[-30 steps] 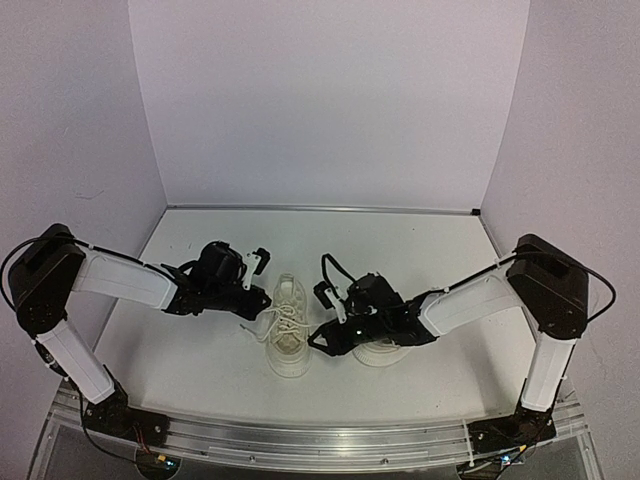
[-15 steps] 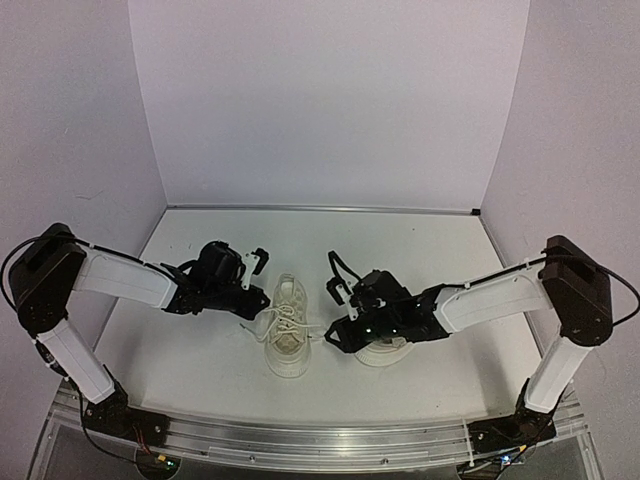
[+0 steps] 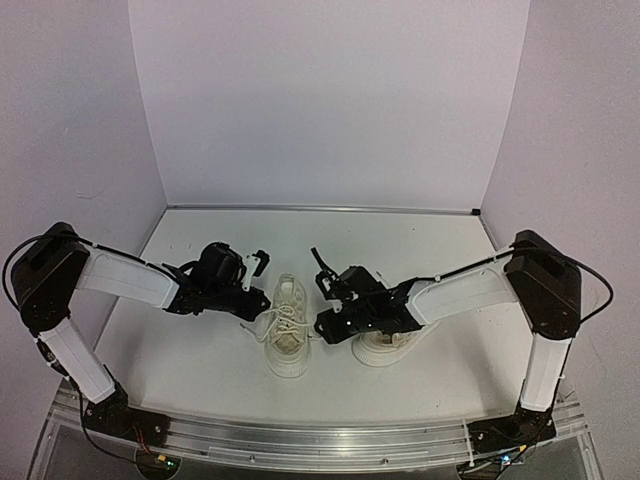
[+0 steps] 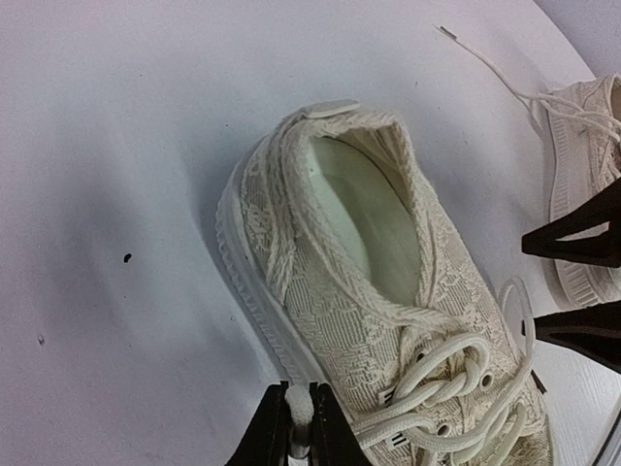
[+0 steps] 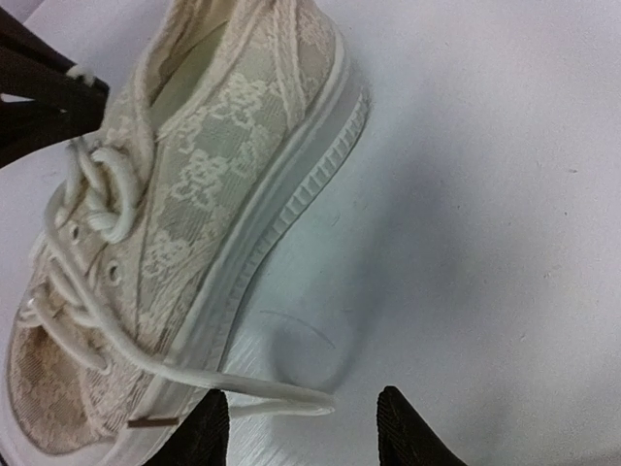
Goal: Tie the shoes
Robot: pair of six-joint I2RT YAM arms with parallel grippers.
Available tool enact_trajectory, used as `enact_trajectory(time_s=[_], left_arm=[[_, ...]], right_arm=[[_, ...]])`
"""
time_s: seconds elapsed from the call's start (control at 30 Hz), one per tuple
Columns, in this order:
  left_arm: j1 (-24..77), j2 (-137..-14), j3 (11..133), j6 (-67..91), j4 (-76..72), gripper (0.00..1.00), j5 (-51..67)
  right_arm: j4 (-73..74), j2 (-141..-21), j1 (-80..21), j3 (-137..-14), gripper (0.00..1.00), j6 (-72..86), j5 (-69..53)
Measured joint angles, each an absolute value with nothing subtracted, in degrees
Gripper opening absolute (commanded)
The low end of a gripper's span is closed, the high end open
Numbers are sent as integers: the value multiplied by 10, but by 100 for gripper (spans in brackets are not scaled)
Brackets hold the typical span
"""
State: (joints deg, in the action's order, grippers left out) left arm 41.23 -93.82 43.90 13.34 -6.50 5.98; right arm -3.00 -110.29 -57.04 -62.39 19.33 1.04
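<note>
Viewing from above, the shoes (image 3: 287, 335) lie side by side on the tabletop (image 3: 200, 350), both arms reaching toward the left one. Left wrist: the left fingers (image 4: 281, 439) are clamped on a lace (image 4: 300, 413) beside the sole, likely to tension it. Right wrist: the right fingers (image 5: 206, 432) are apart, straddling a loose lace (image 5: 281, 393), seemingly to pinch it.

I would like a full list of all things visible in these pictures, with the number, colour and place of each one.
shoes: 2, cream, mid-table; the second partly under the right arm
laces: white, loose on the middle shoe; one end lies beside its toe
table: 1, white, under everything
walls: pale lilac, behind and at both sides
rail: 1, metal, near edge
left gripper: black, shut on a lace at the shoe's side
right gripper: black, open, astride the loose lace end
</note>
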Motion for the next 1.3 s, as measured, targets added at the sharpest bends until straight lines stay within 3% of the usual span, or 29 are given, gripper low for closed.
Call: enact_trajectory(time_s=[0.33, 0.63, 0.97, 1.3], left_arm=[[412, -939, 439, 133, -65, 9, 60], [407, -943, 443, 133, -64, 9, 60], [403, -939, 443, 127, -53, 24, 58], [397, -826, 421, 103, -36, 35, 48]], right_arm=[[19, -1141, -582, -650, 53, 175, 90], [115, -1088, -581, -649, 55, 141, 197], [107, -994, -580, -632, 59, 78, 33], [87, -1025, -578, -699, 41, 60, -59]])
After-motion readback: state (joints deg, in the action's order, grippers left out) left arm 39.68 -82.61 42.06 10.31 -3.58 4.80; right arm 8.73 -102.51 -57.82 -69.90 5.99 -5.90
